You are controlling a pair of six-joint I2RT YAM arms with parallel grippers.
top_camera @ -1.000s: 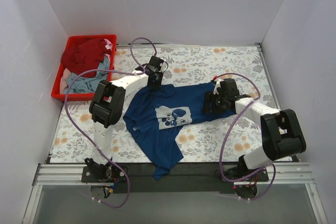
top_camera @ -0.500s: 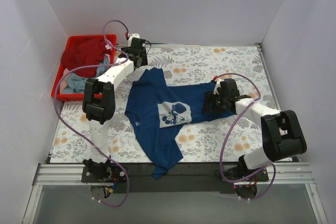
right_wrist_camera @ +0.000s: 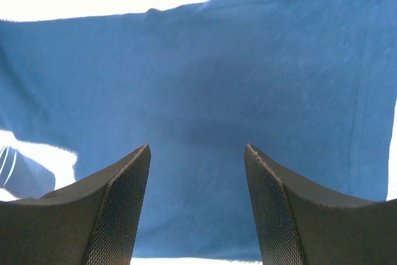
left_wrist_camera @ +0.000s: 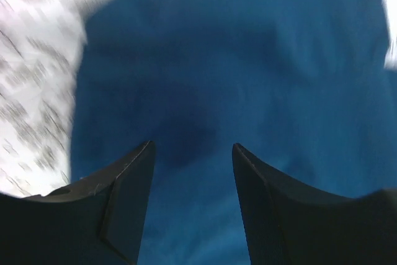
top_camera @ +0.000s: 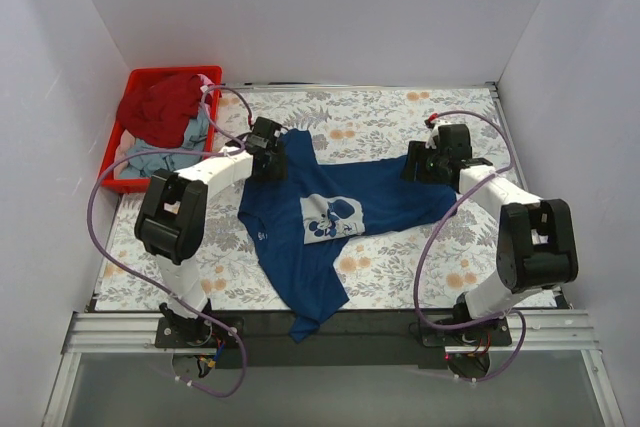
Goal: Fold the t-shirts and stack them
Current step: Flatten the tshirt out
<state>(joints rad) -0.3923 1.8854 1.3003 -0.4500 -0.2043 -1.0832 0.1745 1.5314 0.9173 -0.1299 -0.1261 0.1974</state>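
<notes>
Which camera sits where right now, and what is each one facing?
Top external: above and behind the robot, looking down on table, crate and navy shirt; left gripper and right gripper show.
Left wrist: on that wrist, facing down at navy shirt and table; its open fingers show.
Right wrist: likewise, facing down at navy shirt; its open fingers show.
Shared: all views see the navy shirt.

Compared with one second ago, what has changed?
The left gripper pulled a corner of the navy t-shirt toward the far left, let go and drew back over it, jaws open. The right gripper moved farther out, jaws open. The red crate, dark red t-shirt and grey-blue t-shirt stayed.
</notes>
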